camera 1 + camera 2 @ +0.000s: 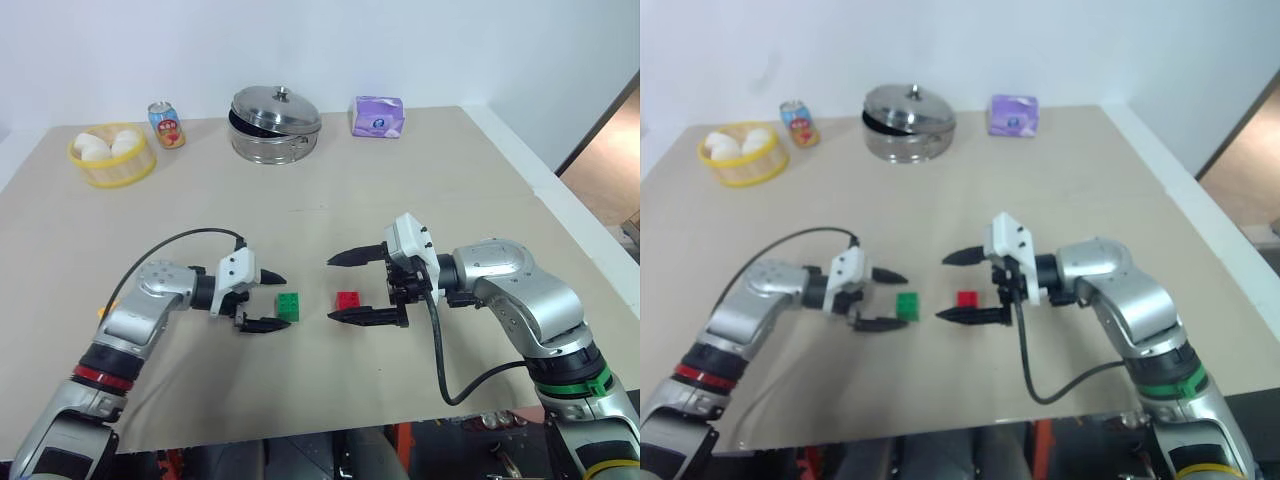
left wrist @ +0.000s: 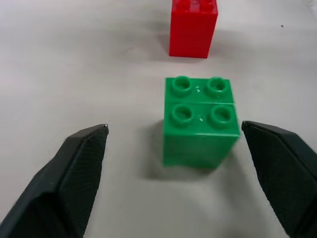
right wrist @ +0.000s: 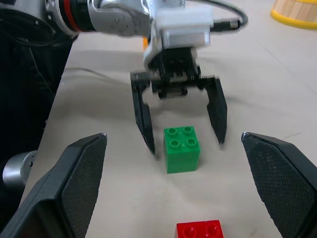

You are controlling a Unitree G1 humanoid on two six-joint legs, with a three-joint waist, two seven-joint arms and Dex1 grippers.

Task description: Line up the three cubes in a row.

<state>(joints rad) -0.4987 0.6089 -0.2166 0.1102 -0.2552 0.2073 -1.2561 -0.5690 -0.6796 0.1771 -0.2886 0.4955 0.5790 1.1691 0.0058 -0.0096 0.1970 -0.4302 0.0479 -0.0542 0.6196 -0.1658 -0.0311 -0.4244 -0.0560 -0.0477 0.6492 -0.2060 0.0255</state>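
Observation:
The green cube [image 1: 288,306] stands on the tan table [image 1: 320,200], studs up. My left gripper [image 1: 283,300] is open, one finger on each side of the cube and neither touching it. The red cube [image 1: 348,300] sits a short gap to the green one's right, roughly level with it. My right gripper [image 1: 330,290] is open and faces the left one, with the red cube [image 3: 199,230] on the table below its raised fingers and untouched. In the right wrist view a small orange sliver [image 3: 145,43] shows behind the left wrist; I cannot tell what it is.
Along the far edge stand a yellow basket [image 1: 112,172] of white buns, a soda can [image 1: 166,125], a steel pot [image 1: 274,125] with its lid askew, and a purple tissue packet [image 1: 377,116]. The table's front edge lies close below both arms.

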